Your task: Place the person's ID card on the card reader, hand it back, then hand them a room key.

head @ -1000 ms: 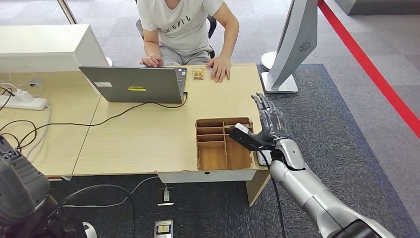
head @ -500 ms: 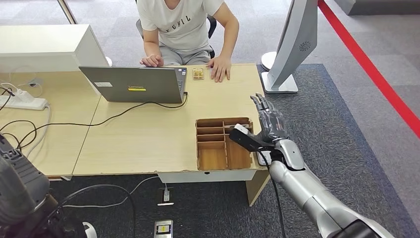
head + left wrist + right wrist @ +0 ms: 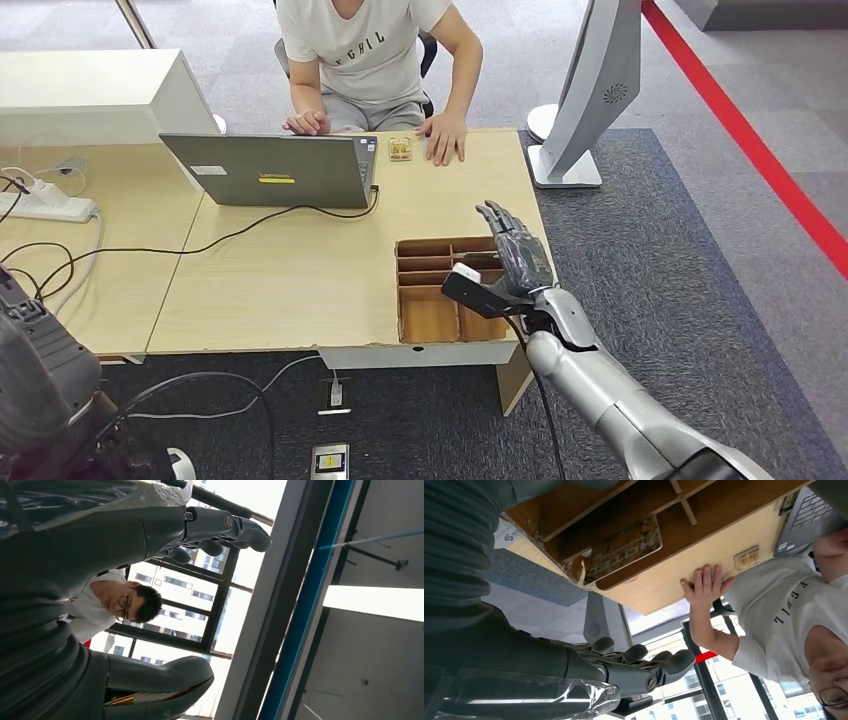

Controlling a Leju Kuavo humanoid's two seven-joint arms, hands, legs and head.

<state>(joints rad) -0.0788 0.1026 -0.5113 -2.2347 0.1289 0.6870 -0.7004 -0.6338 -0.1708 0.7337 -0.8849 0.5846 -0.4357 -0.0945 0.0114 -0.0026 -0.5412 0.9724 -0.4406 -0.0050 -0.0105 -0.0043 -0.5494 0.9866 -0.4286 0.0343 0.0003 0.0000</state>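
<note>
- Clear case (image 3: 401, 150): a small case with gold-coloured pieces, lying flat near the far edge of the counter (image 3: 300, 270), just beside the person's hand (image 3: 445, 138) and close to the right corner of the laptop (image 3: 270, 170). In the right wrist view the same case (image 3: 747, 557) lies apart from the person's flat palm (image 3: 705, 584).
- Room key (image 3: 621, 550): a printed card lying in a far compartment of the wooden tray (image 3: 704, 502), seen in the right wrist view.
- Wooden tray (image 3: 425, 285): a divided box standing at the near right corner of the counter, with several small compartments on its left side and larger ones beside them.
- Right hand (image 3: 510, 255): raised over the right part of the tray, fingers extended and spread, holding nothing. Right wrist view confirms fingers (image 3: 644, 662) straight and apart, clear of the counter.
- Left hand (image 3: 165, 555): fingers (image 3: 240, 530) lightly bent and apart, thumb separate, nothing between them; raised towards the windows.
- Person (image 3: 365, 50): seated at the far edge, white shirt, both hands resting on the counter.
- Laptop: open, lid facing the robot, a black cable (image 3: 200, 245) running from it across the counter.
- Power strip (image 3: 45, 205): on the adjoining counter at the left edge, with cables attached.
- White display stand (image 3: 585, 95): on the floor past the far right corner.
</note>
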